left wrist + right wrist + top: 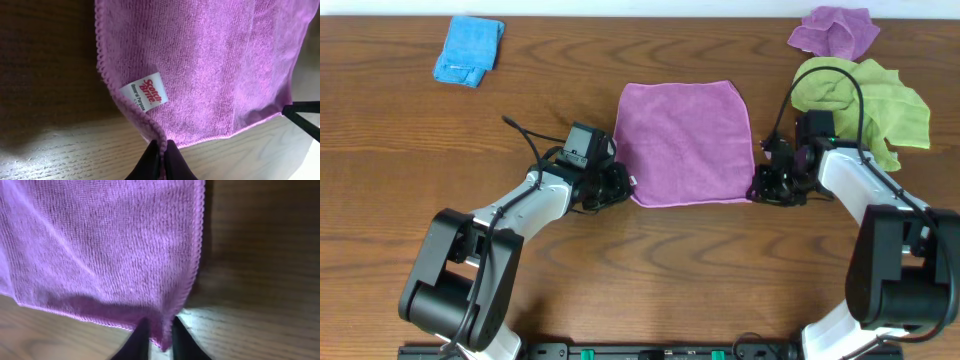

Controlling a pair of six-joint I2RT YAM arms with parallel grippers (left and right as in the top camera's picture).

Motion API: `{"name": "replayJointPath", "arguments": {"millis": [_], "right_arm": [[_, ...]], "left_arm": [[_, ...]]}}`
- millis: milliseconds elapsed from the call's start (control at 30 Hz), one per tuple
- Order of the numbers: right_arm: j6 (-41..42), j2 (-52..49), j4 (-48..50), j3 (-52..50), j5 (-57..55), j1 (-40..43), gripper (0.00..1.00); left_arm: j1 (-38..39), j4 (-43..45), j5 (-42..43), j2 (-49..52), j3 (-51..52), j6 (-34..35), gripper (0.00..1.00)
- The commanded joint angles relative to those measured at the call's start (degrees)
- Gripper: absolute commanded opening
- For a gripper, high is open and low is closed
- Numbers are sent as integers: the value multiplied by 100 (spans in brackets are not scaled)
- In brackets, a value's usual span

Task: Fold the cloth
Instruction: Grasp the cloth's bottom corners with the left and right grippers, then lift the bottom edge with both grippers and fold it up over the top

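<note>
The cloth lies flat and square in the middle of the wooden table, purple-magenta. My left gripper is at its near left corner. In the left wrist view the gripper is shut on that corner's hem of the cloth, just below the white tag. My right gripper is at the near right corner. Seen from the right wrist, the gripper is closing on the corner tip of the cloth, between its two dark fingers.
A folded blue cloth lies at the far left. A bunched purple cloth sits at the far right, with a lime-green towel just in front of it, close behind my right arm.
</note>
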State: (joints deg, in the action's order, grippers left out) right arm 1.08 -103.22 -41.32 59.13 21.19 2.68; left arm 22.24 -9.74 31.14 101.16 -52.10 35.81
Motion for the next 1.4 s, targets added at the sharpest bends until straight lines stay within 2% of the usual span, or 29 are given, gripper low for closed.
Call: {"name": "replayJointPath", "arguments": {"millis": [0,300,600,967,1200,1367], "right_arm": [[61,-20,24,-11,162,46,4],[153,-17,15,55,826,46,1],[372,70,-184,811,907,-7,1],[883,35,487,1202,570,-181,1],[1110,-186,859,1207,557,-203,2],[1316,-269,1331,1233,555,-205,1]], "left_arm": [[-11,63,2,83,33,63,6],[-94,96,225,22,-138,61,6],[-769,72,234,-199,-627,-177,6],[-949,1060,-101,-140,-686,-149,6],[-951,1154,-96,363,-1069,-153,6],[-953,1137,96,1051,-1860,-212,6]]}}
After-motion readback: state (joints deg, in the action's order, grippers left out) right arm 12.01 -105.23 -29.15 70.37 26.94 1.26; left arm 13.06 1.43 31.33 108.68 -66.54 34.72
